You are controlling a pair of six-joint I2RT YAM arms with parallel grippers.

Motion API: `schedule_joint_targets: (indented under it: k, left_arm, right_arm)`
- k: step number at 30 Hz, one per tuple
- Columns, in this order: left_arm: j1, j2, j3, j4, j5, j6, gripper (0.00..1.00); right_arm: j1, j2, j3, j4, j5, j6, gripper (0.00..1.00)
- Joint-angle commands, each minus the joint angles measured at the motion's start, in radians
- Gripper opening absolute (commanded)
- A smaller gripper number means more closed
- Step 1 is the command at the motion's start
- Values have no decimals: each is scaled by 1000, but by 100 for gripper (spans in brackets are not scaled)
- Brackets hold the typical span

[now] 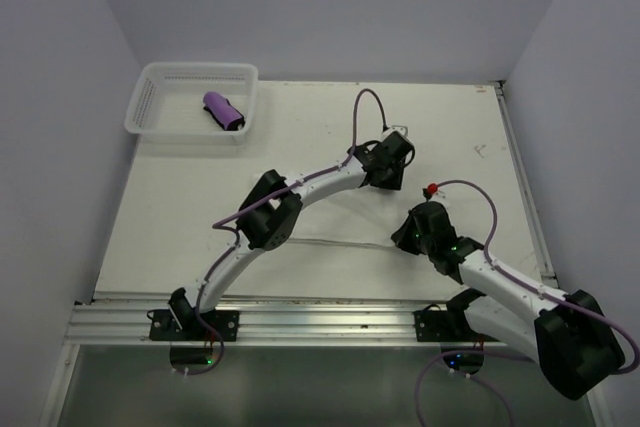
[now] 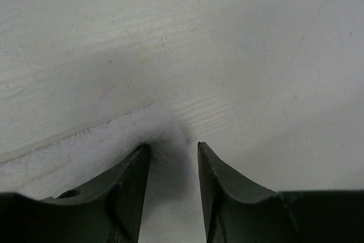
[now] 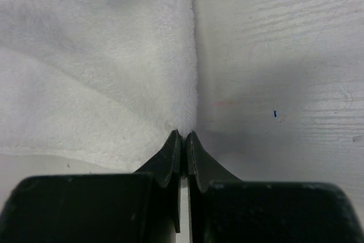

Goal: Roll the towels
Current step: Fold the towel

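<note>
L fingers (image 2: 126, 194) part-open, straddling white towel (image 2: 79, 152) corner; R fingers (image 3: 172, 160) pinched shut on its edge

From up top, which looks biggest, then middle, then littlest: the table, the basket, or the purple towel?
1. table
2. white basket
3. purple towel, rolled up inside the basket

A robotics lab test cell: a bare white tabletop (image 1: 180, 227) boxed in by plain pale walls (image 1: 330, 7), with two cabled robot arms (image 1: 300, 192) bolted to an aluminium rail (image 1: 320, 322) along the frame's bottom edge.
</note>
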Motion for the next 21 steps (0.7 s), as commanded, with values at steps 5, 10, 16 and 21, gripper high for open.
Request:
schedule_joint_targets:
  k: [5, 10, 16, 21]
  left_arm:
    - [33, 106, -13, -81, -87, -37, 29]
    - [36, 69, -32, -33, -72, -60, 10]
    - [60, -52, -148, 161, 48, -114, 0]
    - [114, -158, -263, 324, 138, -145, 0]
  right_arm:
    - [5, -62, -23, -116, -35, -43, 0]
    - [7, -121, -20, -160, -35, -65, 0]
    - [5, -115, 6, -209, -42, -75, 0]
    - [10, -40, 47, -271, -18, -60, 0]
